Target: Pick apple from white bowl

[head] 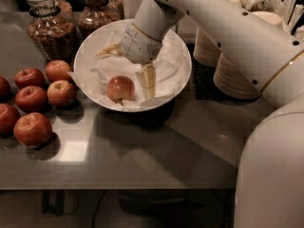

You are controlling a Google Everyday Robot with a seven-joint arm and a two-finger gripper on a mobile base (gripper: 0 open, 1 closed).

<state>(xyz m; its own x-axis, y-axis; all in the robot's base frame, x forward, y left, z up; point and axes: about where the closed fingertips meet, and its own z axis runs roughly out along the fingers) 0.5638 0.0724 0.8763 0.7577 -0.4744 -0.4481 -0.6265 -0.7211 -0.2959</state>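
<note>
Counter (142, 156), dark grey and glossy, bore the white bowl (84, 51) between stacked paper bowls (232, 80) and loose red apples (32, 128). On crumpled paper (95, 75) inside it lay the apple (120, 88), pale red-orange. The gripper (148, 82) hung just beside it, fully open.

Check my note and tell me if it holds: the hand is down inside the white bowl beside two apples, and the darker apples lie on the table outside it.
One detail is wrong: the white bowl holds one apple, not two. The camera view shows the hand down inside the bowl beside that apple, on its right in the picture, and the darker apples lie on the table outside it.
</note>
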